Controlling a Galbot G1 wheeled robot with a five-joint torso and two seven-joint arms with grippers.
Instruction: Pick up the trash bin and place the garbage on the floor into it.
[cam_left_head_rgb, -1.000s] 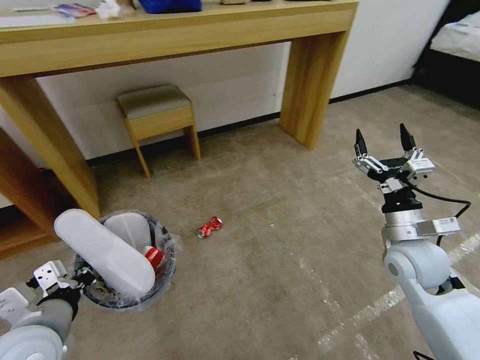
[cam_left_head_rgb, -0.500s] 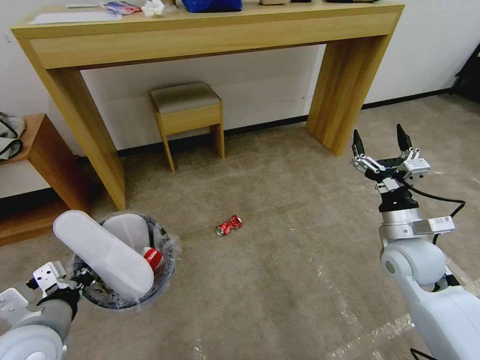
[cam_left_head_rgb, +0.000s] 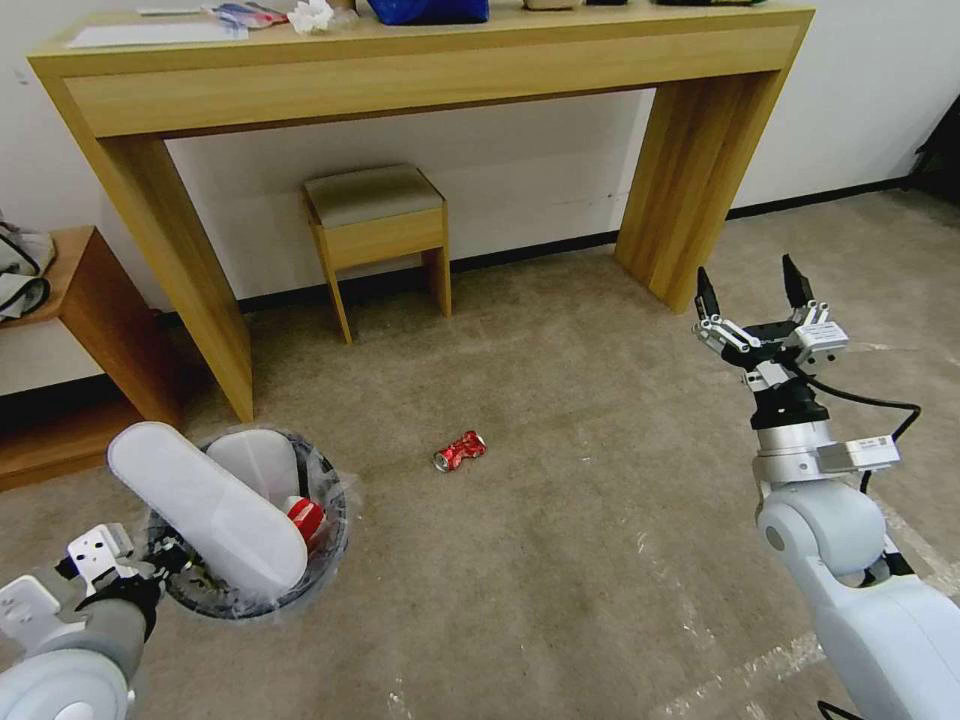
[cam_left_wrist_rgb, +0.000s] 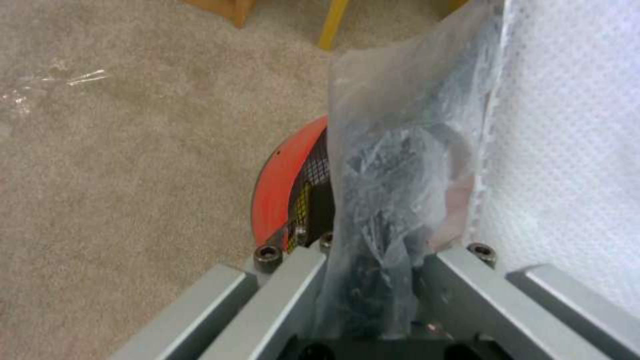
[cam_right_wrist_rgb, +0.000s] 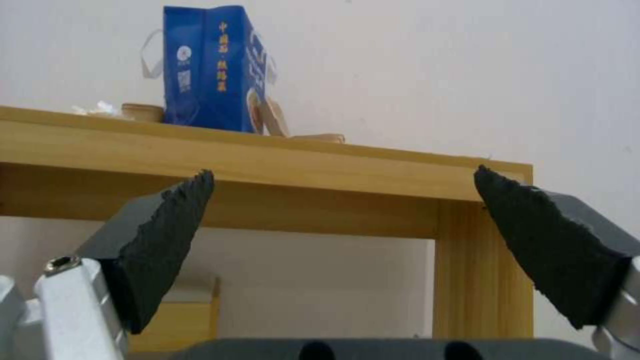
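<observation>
Since half a second ago the right gripper (cam_left_head_rgb: 750, 286) has eased slightly down and toward the can; the camera view has hardly shifted, and the bin and can lie as before.

Landmark: the trash bin (cam_left_head_rgb: 335, 540), nearest the robot on its left side. The left gripper (cam_left_head_rgb: 160, 560) is clamped on the bin's near rim, fingers pinching the clear plastic liner (cam_left_wrist_rgb: 393, 165) and the red wall together. Contents, counted: two long white insoles (cam_left_head_rgb: 205, 505) standing up out of the bin, the nearer one leaning over the rim; one red-and-white cup-like piece (cam_left_head_rgb: 308, 517) just to the right of them. What lies deeper cannot be told.

One crushed red can (cam_left_head_rgb: 459, 451) lies on the beige carpet floor (cam_left_head_rgb: 560, 560), apart from the bin, to its right and a little farther out.

Well right of the bin, the right gripper is held up in the air, fingertips pointing up, fingers spread wide, holding nothing.

Beyond the bin: one wooden stool (cam_left_head_rgb: 378, 225) under one long wooden table (cam_left_head_rgb: 420, 75). On the table, one blue bag (cam_right_wrist_rgb: 210, 67).
</observation>
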